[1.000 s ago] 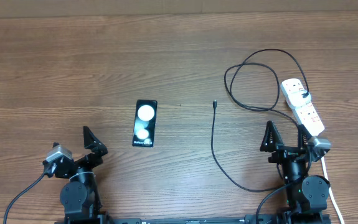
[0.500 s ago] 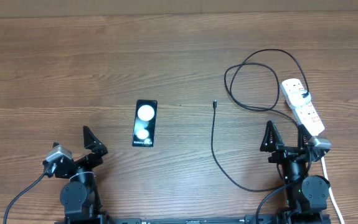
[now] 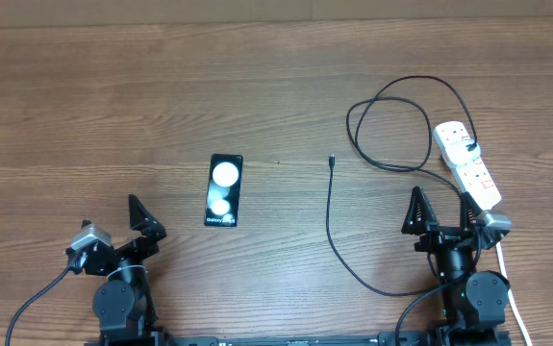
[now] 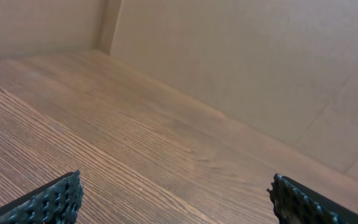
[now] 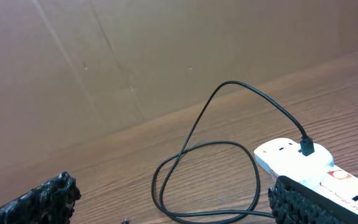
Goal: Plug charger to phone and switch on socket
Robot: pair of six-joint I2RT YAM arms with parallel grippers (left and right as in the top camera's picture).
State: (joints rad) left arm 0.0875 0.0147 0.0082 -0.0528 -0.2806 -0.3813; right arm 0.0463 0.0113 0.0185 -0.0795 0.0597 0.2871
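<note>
The black phone [image 3: 224,190] lies flat left of the table's middle, its white lettering at the near end. The black charger cable [image 3: 330,216] runs from its small connector [image 3: 332,161] toward the front, then loops [image 3: 389,130] to a plug in the white socket strip [image 3: 466,163] at the right. The loop [image 5: 207,177] and the strip [image 5: 297,158] show in the right wrist view. My left gripper [image 3: 145,220] is open and empty at the front left, near the phone's near end. My right gripper [image 3: 439,209] is open and empty, just in front of the strip.
A brown cardboard wall [image 4: 228,56] stands along the table's far edge. The strip's white cord [image 3: 509,288] runs toward the front right beside the right arm. Bare wood lies between phone and connector.
</note>
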